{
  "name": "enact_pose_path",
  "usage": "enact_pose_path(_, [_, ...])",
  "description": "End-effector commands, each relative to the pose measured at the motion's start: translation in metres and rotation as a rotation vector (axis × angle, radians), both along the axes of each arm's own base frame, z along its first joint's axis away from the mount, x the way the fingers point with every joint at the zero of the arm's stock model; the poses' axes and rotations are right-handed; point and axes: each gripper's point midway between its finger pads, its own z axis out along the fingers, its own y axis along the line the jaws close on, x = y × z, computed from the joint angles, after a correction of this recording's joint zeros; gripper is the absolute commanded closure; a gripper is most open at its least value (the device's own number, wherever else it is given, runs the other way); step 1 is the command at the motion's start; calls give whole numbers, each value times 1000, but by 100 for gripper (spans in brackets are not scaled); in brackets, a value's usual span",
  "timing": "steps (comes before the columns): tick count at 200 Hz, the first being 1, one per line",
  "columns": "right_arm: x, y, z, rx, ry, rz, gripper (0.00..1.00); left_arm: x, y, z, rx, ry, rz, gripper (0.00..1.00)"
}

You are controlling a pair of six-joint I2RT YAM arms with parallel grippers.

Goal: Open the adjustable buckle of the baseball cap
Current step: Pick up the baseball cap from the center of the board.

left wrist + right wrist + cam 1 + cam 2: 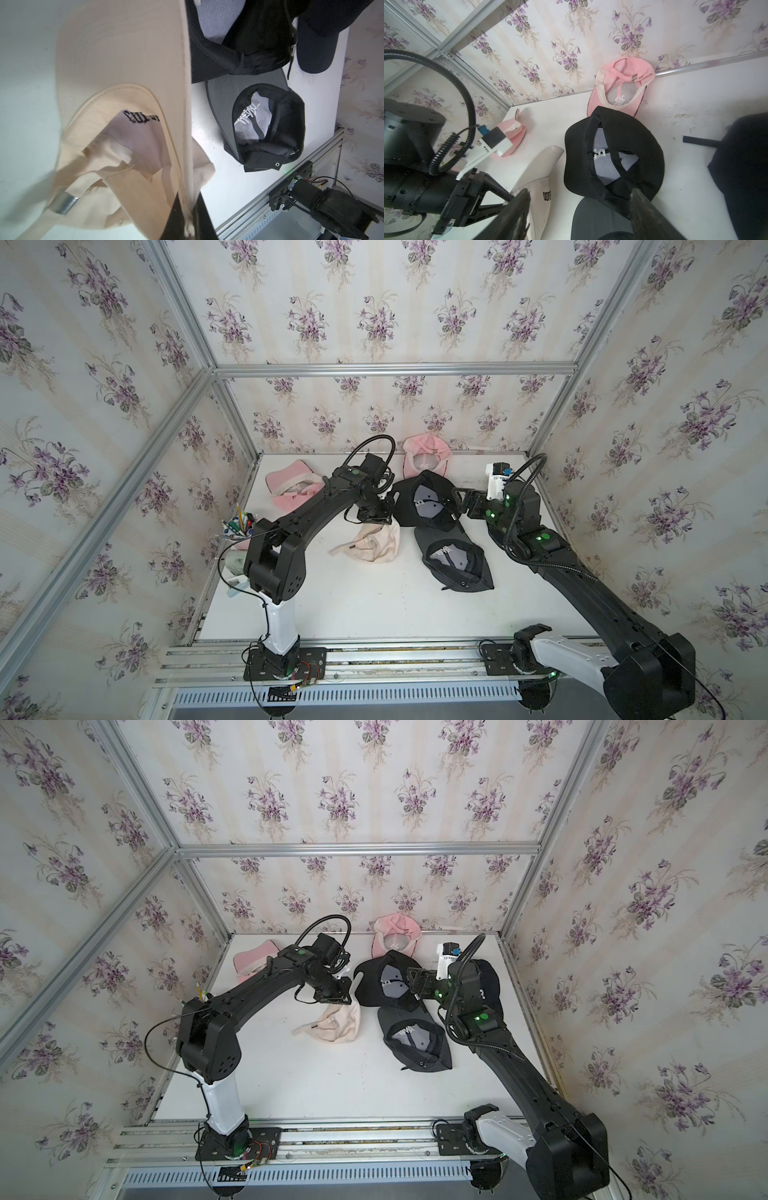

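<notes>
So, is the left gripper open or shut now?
Shut on the beige baseball cap: in the left wrist view the left gripper's black fingers pinch the edge of its brim.

Matt beige cloth cap (124,52) carries a shiny metal buckle (63,204).

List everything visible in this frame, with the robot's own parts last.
Beige cotton baseball cap: one, beige, table centre, below the left gripper.
Silver metal buckle: one, silver, on the beige cap's strap.
Black fabric baseball caps: three, black; one at centre, one nearer the front, one beside the right arm.
Pink fabric baseball caps: two, pink; one against the back wall, one back left.
Cup of pens: one, mixed colours, left table edge.
White table: one, white, under everything.
Left gripper: one, black, shut on the beige cap's brim.
Right gripper: one, black, open over the central black cap.
</notes>
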Motion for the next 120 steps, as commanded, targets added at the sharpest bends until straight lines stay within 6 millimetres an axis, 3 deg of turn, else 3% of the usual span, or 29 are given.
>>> enact_pose_path(1, [6, 21, 17, 71, -46, 74, 25, 8, 17, 20, -1, -55, 88, 98])
enact_pose_path(36, [15, 62, 8, 89, -13, 202, 25, 24, 52, 63, 2, -182, 245, 100])
enact_pose_path(67, [14, 102, 1, 95, -11, 316, 25, 26, 79, 97, -36, -295, 409, 100])
enact_pose_path(120, [11, 130, -2, 128, -55, 396, 25, 27, 107, 116, -105, -355, 666, 100])
